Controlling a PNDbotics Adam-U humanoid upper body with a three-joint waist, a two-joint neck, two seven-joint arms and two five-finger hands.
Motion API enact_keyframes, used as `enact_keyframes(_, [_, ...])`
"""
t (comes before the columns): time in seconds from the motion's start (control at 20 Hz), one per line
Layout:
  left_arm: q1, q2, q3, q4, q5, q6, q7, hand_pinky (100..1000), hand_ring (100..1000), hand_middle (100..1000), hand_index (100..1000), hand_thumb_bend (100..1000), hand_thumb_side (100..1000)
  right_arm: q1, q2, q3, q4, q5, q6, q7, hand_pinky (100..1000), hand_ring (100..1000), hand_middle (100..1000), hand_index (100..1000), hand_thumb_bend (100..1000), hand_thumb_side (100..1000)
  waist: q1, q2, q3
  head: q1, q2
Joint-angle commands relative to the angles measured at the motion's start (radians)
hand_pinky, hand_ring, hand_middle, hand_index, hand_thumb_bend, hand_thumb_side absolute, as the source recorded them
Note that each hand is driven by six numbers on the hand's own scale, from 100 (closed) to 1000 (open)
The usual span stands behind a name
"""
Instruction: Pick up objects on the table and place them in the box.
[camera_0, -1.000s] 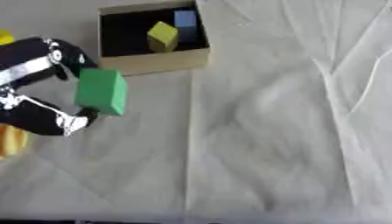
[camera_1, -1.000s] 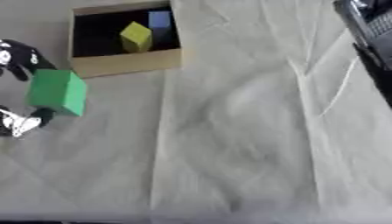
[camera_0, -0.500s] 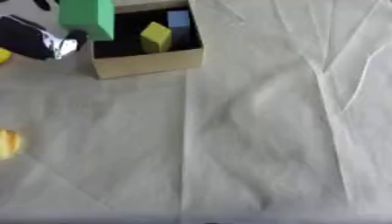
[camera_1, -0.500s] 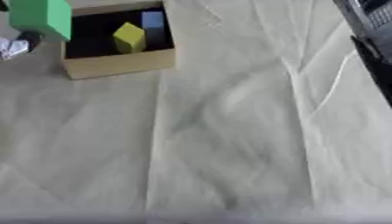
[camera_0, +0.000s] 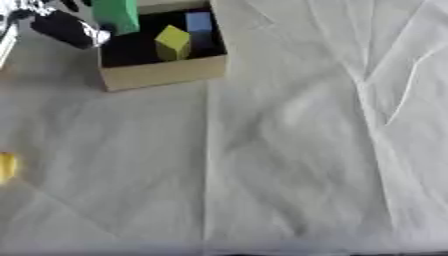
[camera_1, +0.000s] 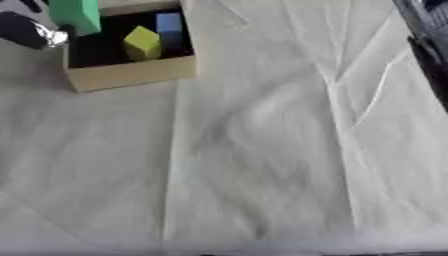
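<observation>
Since a second ago we have carried the green block (camera_0: 116, 15), gripped in our left hand (camera_0: 66, 26), over the box (camera_0: 162, 74) already holding a yellow block (camera_0: 172, 42) and a blue block (camera_0: 199, 22), with something yellow (camera_0: 6, 166) left on the table (camera_0: 289, 165).

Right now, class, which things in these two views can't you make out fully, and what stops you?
- Left hand: cut off by the top edge in both views; its hold on the green block is unclear.
- Green block: its top is cut off.
- Yellow thing: left eye view only, cut by the left edge, too blurred to name.
- Dark thing: right eye view, cut by the right edge.
</observation>
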Motion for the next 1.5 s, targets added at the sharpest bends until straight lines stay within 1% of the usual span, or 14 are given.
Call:
enact_keyframes(0.05, [-0.036, -0.02, 0.043, 0.091, -0.064, -0.042, 0.014, 756, 785, 727, 761, 266, 178, -0.018, -0.014, -0.007, -0.016, -0.003, 0.001, 0.004, 798, 778, 745, 831, 100, 672, -0.003, -0.001, -0.004, 0.008, 0.004])
enact_keyframes(0.2, [-0.039, -0.044, 0.078, 0.155, -0.096, -0.057, 0.042, 755, 788, 729, 763, 267, 191, -0.024, -0.01, -0.005, -0.016, -0.003, 0.001, 0.005, 798, 779, 745, 831, 100, 674, -0.006, 0.005, -0.011, 0.013, 0.004])
enact_keyframes(0.3, [-0.039, -0.053, 0.092, 0.185, -0.11, -0.063, 0.058, 759, 795, 737, 772, 286, 207, -0.025, -0.008, -0.004, -0.016, -0.002, 0.0, 0.007, 798, 778, 744, 831, 100, 676, -0.007, 0.007, -0.014, 0.014, 0.004])
enact_keyframes(0.35, [-0.038, -0.055, 0.096, 0.196, -0.117, -0.066, 0.063, 772, 814, 759, 799, 319, 227, -0.025, -0.008, -0.004, -0.016, -0.002, 0.001, 0.006, 798, 777, 744, 831, 100, 677, -0.008, 0.008, -0.015, 0.014, 0.004])
enact_keyframes(0.45, [-0.039, -0.058, 0.1, 0.211, -0.132, -0.073, 0.068, 809, 863, 813, 884, 390, 284, -0.023, -0.007, -0.005, -0.016, -0.001, 0.003, 0.005, 798, 776, 744, 831, 100, 680, -0.007, 0.01, -0.016, 0.015, 0.004])
enact_keyframes(0.5, [-0.04, -0.06, 0.102, 0.213, -0.138, -0.077, 0.07, 824, 882, 827, 908, 423, 304, -0.022, -0.007, -0.004, -0.016, -0.002, 0.004, 0.005, 798, 776, 744, 831, 100, 682, -0.007, 0.01, -0.016, 0.015, 0.004])
enact_keyframes(0.55, [-0.041, -0.061, 0.103, 0.213, -0.145, -0.081, 0.073, 834, 893, 838, 924, 457, 327, -0.021, -0.006, -0.003, -0.016, -0.002, 0.004, 0.005, 798, 776, 744, 831, 100, 683, -0.007, 0.01, -0.016, 0.016, 0.004])
enact_keyframes(0.65, [-0.042, -0.063, 0.105, 0.209, -0.154, -0.087, 0.081, 845, 910, 852, 948, 504, 346, -0.02, -0.005, -0.001, -0.016, -0.001, 0.005, 0.008, 798, 776, 744, 831, 100, 686, -0.007, 0.01, -0.016, 0.016, 0.004])
enact_keyframes(0.75, [-0.043, -0.064, 0.107, 0.202, -0.16, -0.088, 0.095, 841, 908, 848, 947, 527, 351, -0.018, -0.004, 0.001, -0.016, 0.0, 0.008, 0.009, 798, 775, 743, 831, 100, 687, -0.006, 0.011, -0.016, 0.016, 0.004])
enact_keyframes(0.95, [-0.048, -0.066, 0.109, 0.178, -0.148, -0.09, 0.108, 831, 902, 841, 941, 525, 355, -0.014, -0.004, 0.002, -0.016, 0.001, 0.013, 0.009, 798, 775, 742, 831, 100, 697, -0.003, 0.011, -0.017, 0.015, 0.004])
enact_keyframes(1.1, [-0.051, -0.064, 0.108, 0.159, -0.141, -0.082, 0.107, 823, 896, 835, 929, 497, 325, -0.014, -0.002, 0.004, -0.016, 0.0, 0.015, 0.009, 798, 775, 742, 831, 100, 690, -0.001, 0.011, -0.018, 0.015, 0.004])
enact_keyframes(1.15, [-0.052, -0.064, 0.108, 0.154, -0.14, -0.078, 0.108, 823, 896, 834, 928, 499, 324, -0.013, -0.002, 0.004, -0.016, 0.0, 0.015, 0.01, 798, 775, 742, 831, 100, 700, -0.001, 0.01, -0.018, 0.014, 0.004])
enact_keyframes(1.4, [-0.055, -0.058, 0.113, 0.105, -0.111, -0.053, 0.143, 784, 859, 792, 882, 415, 293, -0.006, -0.002, 0.006, -0.016, 0.001, 0.021, 0.011, 798, 775, 742, 831, 100, 703, 0.003, 0.006, -0.016, 0.012, 0.004])
enact_keyframes(1.5, [-0.057, -0.05, 0.112, 0.077, -0.091, -0.034, 0.152, 783, 854, 789, 882, 404, 294, -0.003, -0.004, 0.006, -0.016, 0.001, 0.022, 0.01, 798, 774, 741, 831, 100, 700, 0.004, 0.003, -0.014, 0.01, 0.004])
